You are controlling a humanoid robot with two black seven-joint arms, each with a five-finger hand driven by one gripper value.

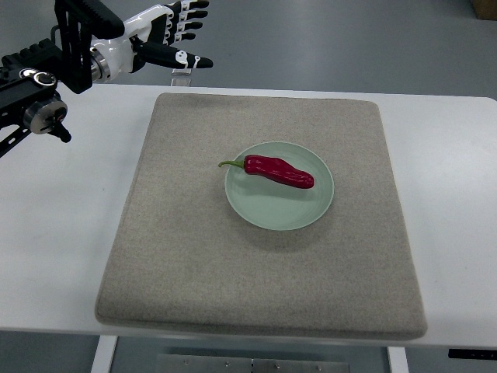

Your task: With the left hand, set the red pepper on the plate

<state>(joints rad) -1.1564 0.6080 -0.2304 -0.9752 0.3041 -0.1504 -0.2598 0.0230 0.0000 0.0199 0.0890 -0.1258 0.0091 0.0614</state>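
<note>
White rectangular tabletop (54,233) spanning the frame from left to right. Centred on it, a large square mat of coarse beige-grey felt (194,272). At mid-frame, slightly right of centre, a round pale green ceramic plate (279,214) lying flat on the mat. Across the plate's upper half, a glossy dark red pepper (279,171), long and slightly kinked, lying on its side, with a thin green stem (231,163) poking past the plate's left rim. Already on the plate, so the placing looks done.

Upper left of the frame: white-and-black robot left hand (171,35) on a black arm, held beyond the table's far edge, well apart from plate and pepper, fingers stretched out straight and holding nothing. Right hand absent from the picture.

Likely handling: light, fairly firm yet bruisable, with waxy skin apt to slip. Best hold probably across the thick middle of the body, pads on opposite sides, never by the stem. Whether real or a plastic replica, hard to tell from this height.
</note>
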